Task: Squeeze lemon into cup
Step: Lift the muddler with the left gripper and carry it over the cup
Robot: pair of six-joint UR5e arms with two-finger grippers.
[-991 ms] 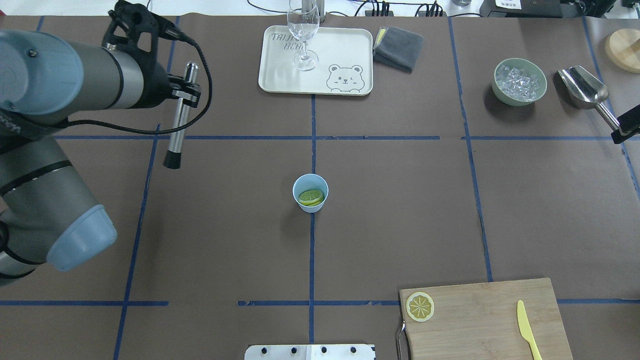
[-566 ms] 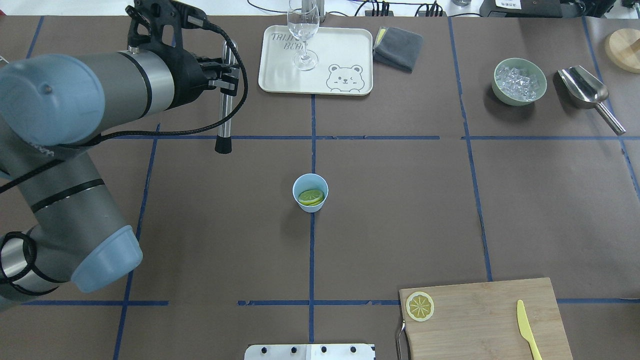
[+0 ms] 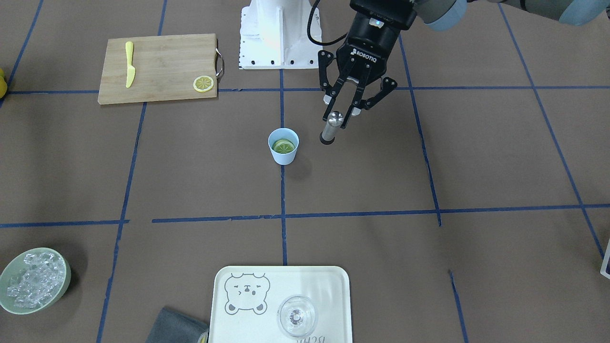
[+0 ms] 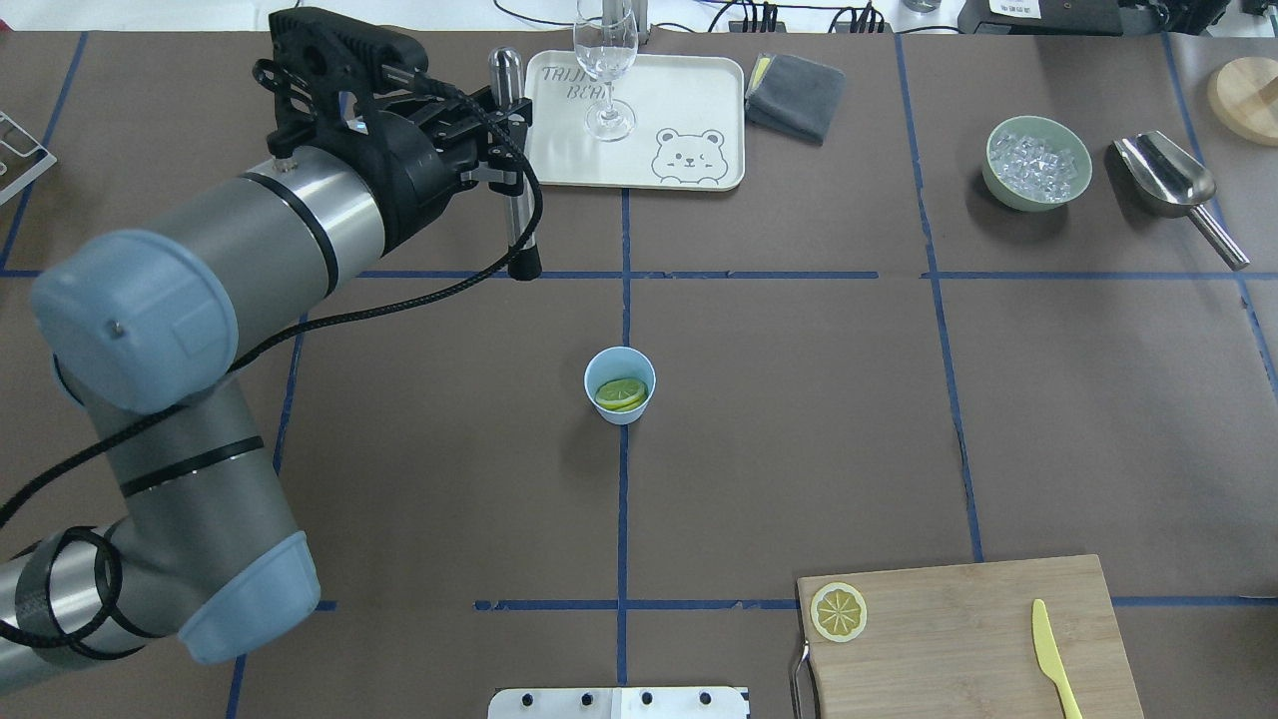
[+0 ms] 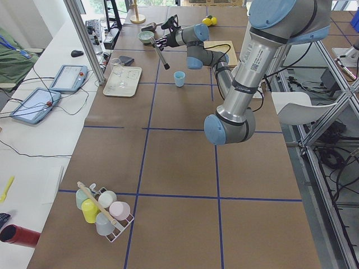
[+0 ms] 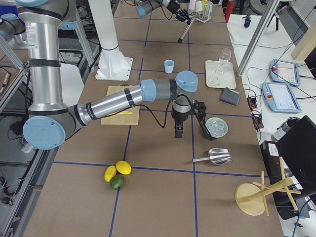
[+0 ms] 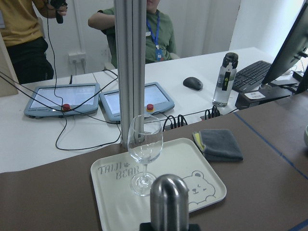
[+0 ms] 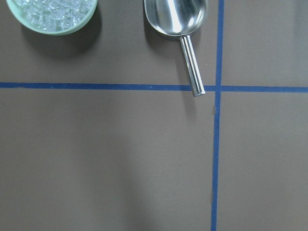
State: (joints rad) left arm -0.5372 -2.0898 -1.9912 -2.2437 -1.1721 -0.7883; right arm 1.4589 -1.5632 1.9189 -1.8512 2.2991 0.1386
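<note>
The left pincer (image 4: 507, 160) is clamped on a metal rod (image 4: 519, 225) and grips it on the upper half. The rod stands almost upright, a little tilted, with its rounded steel end up and its black end down. It is above the tabletop (image 4: 799, 419) and does not touch it.

The lemon (image 4: 620, 392) is not in the pincer. It lies inside the cup (image 4: 621, 416) in the middle of the tabletop, to the pincer's right as the robot sees it, lower than the pincer and clearly apart from the rod. It is thin round slices, nearly flat, cut face up, leaning slightly on the cup's wall. As a disc, it has no long axis I can name. The cup stands upright, mouth up.

On the far side a pale tray (image 4: 689, 100) carries a wine glass (image 4: 605, 60), upright and seemingly empty. A grey cloth (image 4: 796, 95) lies just right of the tray. Far right, a green bowl (image 4: 988, 165) holds ice, with a steel scoop (image 4: 1163, 175) beside it. Near right, a wooden cutting board (image 4: 958, 639) carries a second lemon slice (image 4: 839, 611), lying flat, and a yellow knife (image 4: 1050, 654).

The right pincer (image 6: 206, 134) hangs near the bowl. It is apart.
</note>
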